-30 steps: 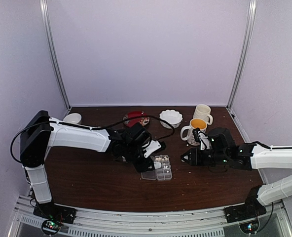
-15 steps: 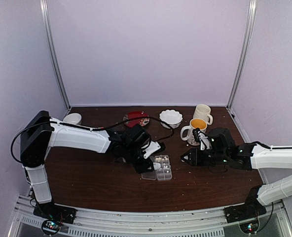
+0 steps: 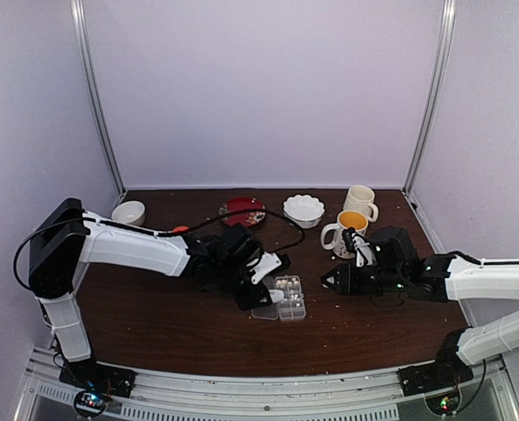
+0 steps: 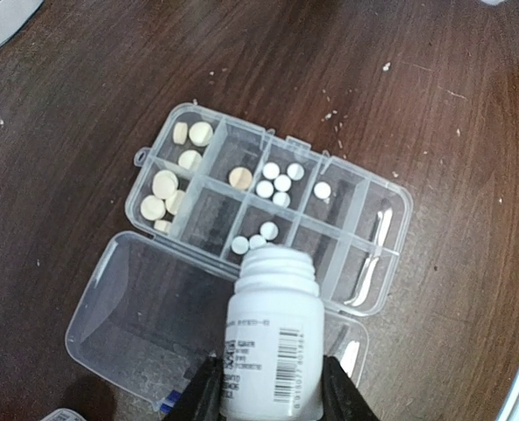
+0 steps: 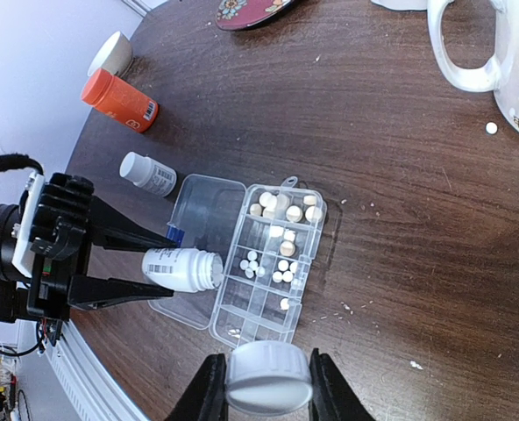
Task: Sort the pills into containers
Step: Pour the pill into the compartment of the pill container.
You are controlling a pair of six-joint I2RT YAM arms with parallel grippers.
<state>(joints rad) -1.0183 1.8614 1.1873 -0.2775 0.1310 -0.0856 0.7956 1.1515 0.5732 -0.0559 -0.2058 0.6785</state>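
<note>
The clear pill box (image 4: 369, 263) lies open on the dark table, its lid (image 4: 141, 303) folded out flat. Several white pills (image 4: 277, 181) and cream pills (image 4: 165, 186) sit in its containers (image 5: 261, 303). My left gripper (image 4: 271, 388) is shut on an uncapped white bottle (image 4: 271, 338), which is tipped with its mouth over the box's near row, just above three white pills. My right gripper (image 5: 268, 386) is shut on the bottle's white cap (image 5: 268, 377), to the right of the box (image 3: 286, 296) and apart from it.
An orange bottle (image 5: 119, 101) and a small capped white bottle (image 5: 149, 174) lie left of the box. Two mugs (image 3: 351, 230), a white scalloped bowl (image 3: 303, 209), a red plate (image 3: 242, 210) and a small white bowl (image 3: 129, 210) stand at the back. One loose pill (image 5: 491, 128) lies by the mug.
My left arm has shifted slightly left with the bottle, uncovering a bit of the orange bottle behind it. The right arm has not moved.
</note>
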